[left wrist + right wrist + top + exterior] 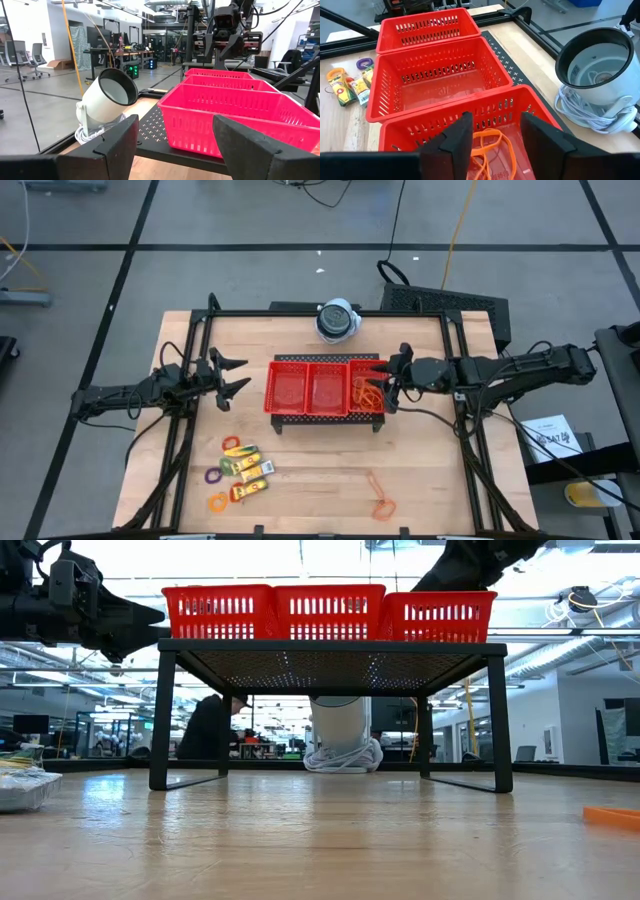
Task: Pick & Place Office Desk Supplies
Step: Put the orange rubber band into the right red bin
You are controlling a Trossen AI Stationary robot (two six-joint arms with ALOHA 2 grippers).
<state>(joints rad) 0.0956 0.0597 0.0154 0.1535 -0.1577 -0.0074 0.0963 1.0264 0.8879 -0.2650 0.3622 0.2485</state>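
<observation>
I'm holding the right gripper (385, 376) over the right compartment of the red tray (325, 387), fingers parted w/ nothing between them. Orange rubber bands (490, 145) are lying in that compartment under it. Left gripper (232, 376) is hovering open, left of the tray, empty. Yellow packets (248, 472) & rings (222, 475) are sitting on the table (420, 470) near the front-left; another orange band (383, 505) front-right.
</observation>
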